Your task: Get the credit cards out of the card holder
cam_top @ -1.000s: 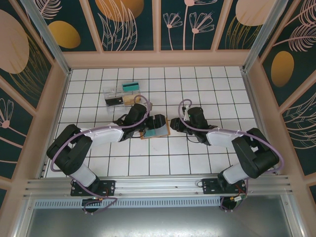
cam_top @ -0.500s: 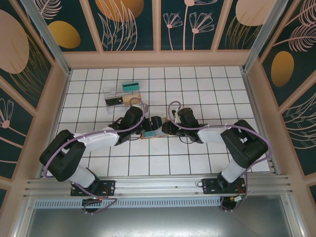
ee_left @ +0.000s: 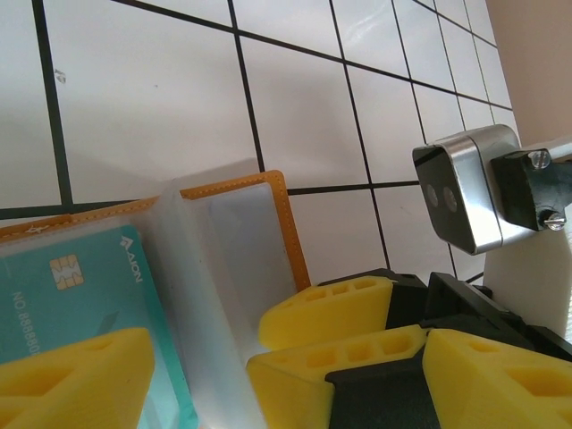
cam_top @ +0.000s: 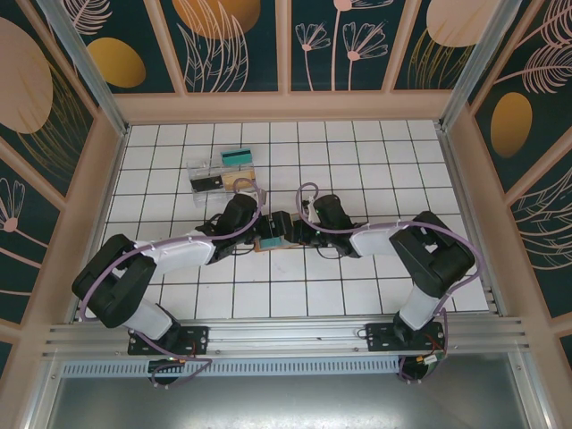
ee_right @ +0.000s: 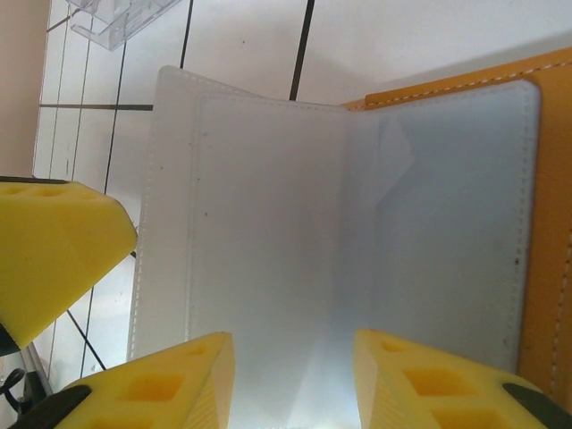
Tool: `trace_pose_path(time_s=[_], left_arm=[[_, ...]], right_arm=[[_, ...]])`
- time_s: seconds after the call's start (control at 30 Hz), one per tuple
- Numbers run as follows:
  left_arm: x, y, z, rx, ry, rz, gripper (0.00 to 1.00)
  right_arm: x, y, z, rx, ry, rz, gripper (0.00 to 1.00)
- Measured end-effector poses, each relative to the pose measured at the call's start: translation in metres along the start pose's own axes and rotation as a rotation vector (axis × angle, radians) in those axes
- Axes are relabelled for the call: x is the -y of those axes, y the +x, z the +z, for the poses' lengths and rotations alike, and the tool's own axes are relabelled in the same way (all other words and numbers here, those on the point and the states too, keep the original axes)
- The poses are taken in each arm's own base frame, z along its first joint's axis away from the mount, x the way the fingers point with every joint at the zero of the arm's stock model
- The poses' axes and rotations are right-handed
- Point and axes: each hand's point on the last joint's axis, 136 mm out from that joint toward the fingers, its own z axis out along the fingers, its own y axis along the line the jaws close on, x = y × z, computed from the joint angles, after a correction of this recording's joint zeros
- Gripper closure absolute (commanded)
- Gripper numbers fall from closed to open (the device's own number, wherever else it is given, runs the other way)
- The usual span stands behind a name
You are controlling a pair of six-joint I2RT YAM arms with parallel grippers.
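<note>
The card holder [cam_top: 284, 243] lies open on the white tiled table, between both grippers. Its orange stitched edge [ee_left: 290, 223] frames clear sleeves. A teal credit card [ee_left: 89, 286] with a gold chip sits in the left sleeve. My left gripper [cam_top: 268, 231] [ee_left: 286, 384] is open wide, and one yellow finger [ee_left: 71, 375] rests over the teal card. My right gripper [cam_top: 299, 232] [ee_right: 290, 357] is open low over an empty clear sleeve [ee_right: 268, 223], with nothing pinched. Its fingers [ee_left: 326, 308] reach in between my left fingers.
A clear plastic tray [cam_top: 219, 170] with teal, black and tan pieces stands behind the holder on the left; its corner [ee_right: 116, 13] shows in the right wrist view. Pink-framed walls enclose the tiled table [cam_top: 357, 295].
The right arm has swung left until its gripper is over the card holder, and its jaws have widened a little. The left gripper has shifted a little over the holder's left half.
</note>
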Motion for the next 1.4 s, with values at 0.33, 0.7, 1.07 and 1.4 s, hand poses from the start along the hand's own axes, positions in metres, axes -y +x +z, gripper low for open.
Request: trace_pose_path(time_s=[0.33, 0.7, 1.07, 1.4], left_arm=[[-0.009, -0.003, 0.001, 0.023, -0.012, -0.020, 0.21], [0.006, 0.002, 0.012, -0.007, 0.083, -0.038, 0.22], [0.024, 0.002, 0.023, -0.031, 0.172, -0.054, 0.23], [0.023, 0.005, 0.025, -0.049, 0.173, -0.057, 0.23]], right_arm=[[-0.006, 0.002, 0.015, -0.026, -0.074, 0.073, 0.59], [0.010, -0.001, -0.007, 0.042, 0.027, 0.070, 0.57], [0.007, -0.019, -0.047, 0.168, 0.099, -0.040, 0.82], [0.026, -0.004, -0.028, 0.093, 0.129, -0.043, 0.94]])
